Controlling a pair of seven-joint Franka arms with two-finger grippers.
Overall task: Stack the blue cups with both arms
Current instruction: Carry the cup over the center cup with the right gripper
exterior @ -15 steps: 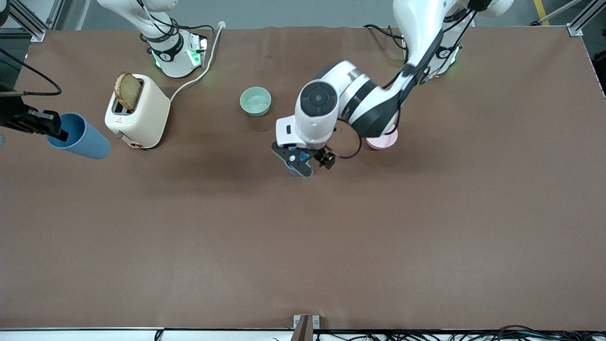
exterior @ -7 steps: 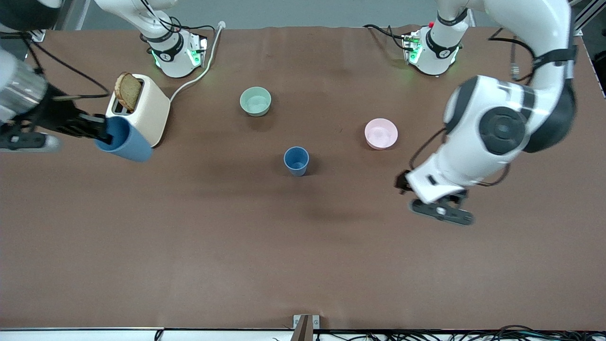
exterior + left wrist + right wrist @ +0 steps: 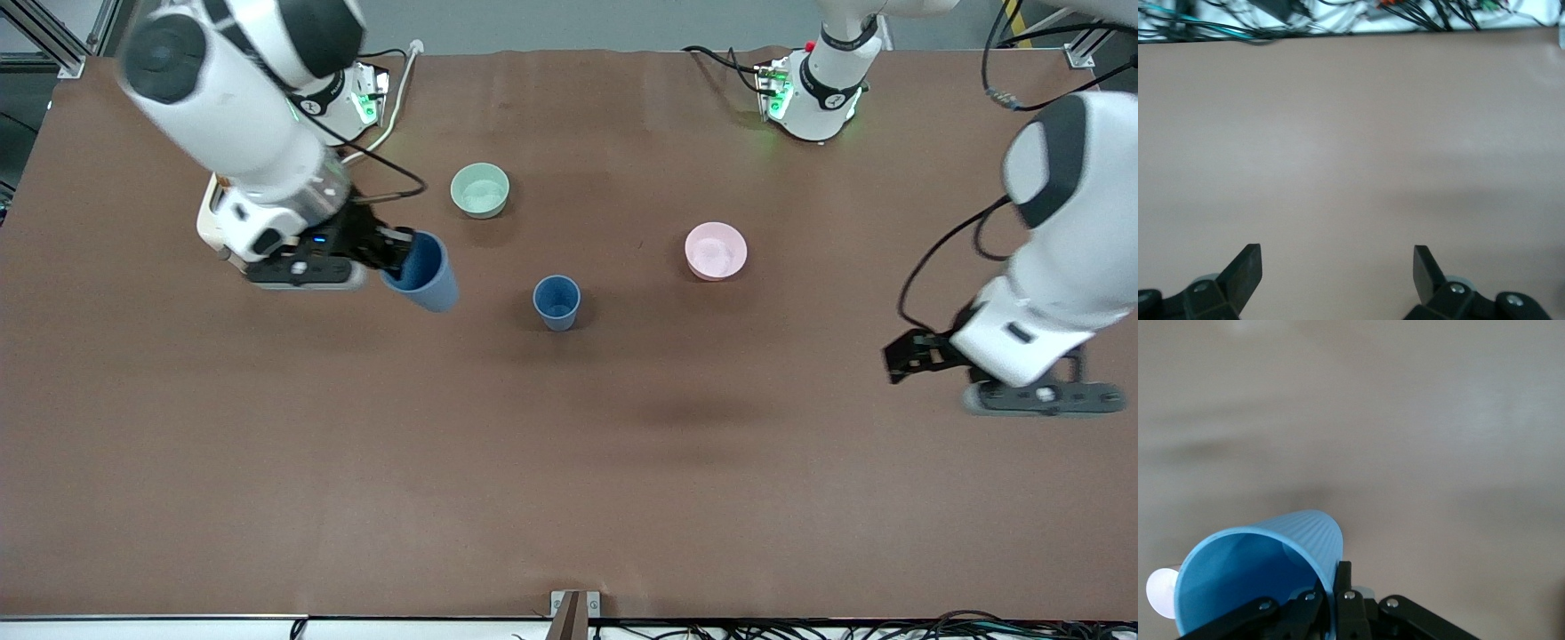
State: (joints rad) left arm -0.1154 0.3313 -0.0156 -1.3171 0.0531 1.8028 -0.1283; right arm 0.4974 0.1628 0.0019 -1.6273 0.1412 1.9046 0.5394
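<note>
The right gripper (image 3: 396, 252) was pinched on the rim of a ribbed blue cup (image 3: 425, 272), one finger inside the mouth and one outside, and carried it tilted above the table (image 3: 569, 498), toward the other blue cup. The second blue cup (image 3: 556, 302) stood upright near the table's middle, between the pale green bowl (image 3: 480, 190) and the pink bowl (image 3: 716, 251) and nearer the front camera than both. Stacking was judged not yet done: the two cups were apart.

The left gripper (image 3: 916, 354) hung spread and empty over the left arm's end of the table, moving away from the cups.

The right wrist view alone showed the held cup's ribbed wall (image 3: 1258, 577) and the grip on its rim. The left wrist view alone showed the left fingertips (image 3: 1248, 267) wide apart over bare table. Only the front view showed both cups.
</note>
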